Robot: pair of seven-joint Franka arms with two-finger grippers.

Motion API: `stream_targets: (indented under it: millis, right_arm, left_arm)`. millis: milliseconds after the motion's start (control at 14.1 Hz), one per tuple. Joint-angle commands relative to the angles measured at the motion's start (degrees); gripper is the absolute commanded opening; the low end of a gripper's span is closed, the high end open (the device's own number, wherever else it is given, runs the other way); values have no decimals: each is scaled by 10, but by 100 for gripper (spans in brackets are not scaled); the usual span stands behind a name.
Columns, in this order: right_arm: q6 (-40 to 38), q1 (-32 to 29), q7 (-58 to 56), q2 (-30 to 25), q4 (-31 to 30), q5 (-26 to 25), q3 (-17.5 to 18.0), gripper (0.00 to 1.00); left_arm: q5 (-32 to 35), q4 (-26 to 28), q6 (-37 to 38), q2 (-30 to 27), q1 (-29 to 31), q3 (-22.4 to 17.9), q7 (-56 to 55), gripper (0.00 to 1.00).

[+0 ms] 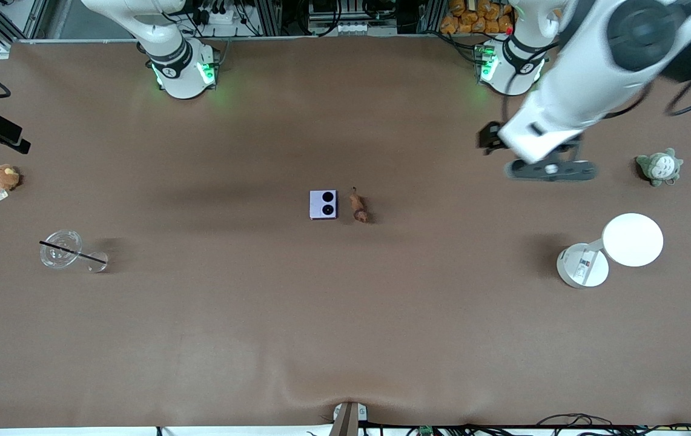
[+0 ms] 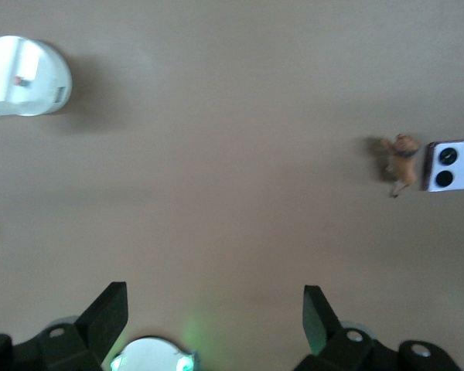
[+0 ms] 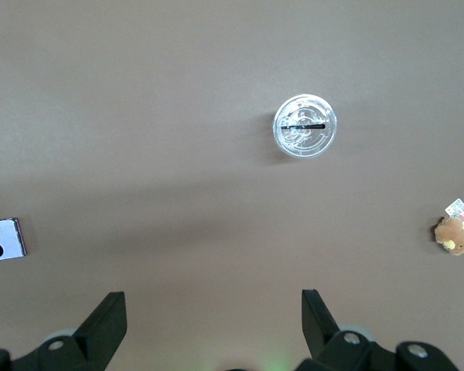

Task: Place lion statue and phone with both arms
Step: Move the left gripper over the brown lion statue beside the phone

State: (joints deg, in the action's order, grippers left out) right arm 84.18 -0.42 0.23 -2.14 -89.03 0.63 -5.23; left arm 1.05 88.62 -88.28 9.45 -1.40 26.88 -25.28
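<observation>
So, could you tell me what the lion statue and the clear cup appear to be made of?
Lion statue: matte reddish-brown, probably wood or resin; no shine shows. Clear cup: see-through, glossy, likely plastic, possibly glass; the table shows through it.

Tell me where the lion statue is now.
In the front view, the lion statue lies on the table near its middle, close beside the phone, on the phone's side toward the left arm's end.

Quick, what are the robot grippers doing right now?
Left gripper: open, holding nothing, over bare table.
Right gripper: open, holding nothing, over bare table.
</observation>
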Motion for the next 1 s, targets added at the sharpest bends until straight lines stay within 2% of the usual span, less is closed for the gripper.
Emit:
stream_targets:
  millis: [0,213,640,924]
  right_arm:
    - [-7,2,-3,4,11,-4,2,100]
    - [-7,2,-3,4,11,-4,2,100]
    - [-7,1,-3,4,11,-5,2,100]
    - [-7,2,-3,5,10,-4,2,100]
  left_arm:
    - [7,-18,-57,73,-39,2,-61,100]
    - [14,-16,-135,131,-82,1,-136,100]
    - [109,-14,-275,266,-182,-1,-351,100]
    - [135,-13,-332,315,-219,-3,-461,100]
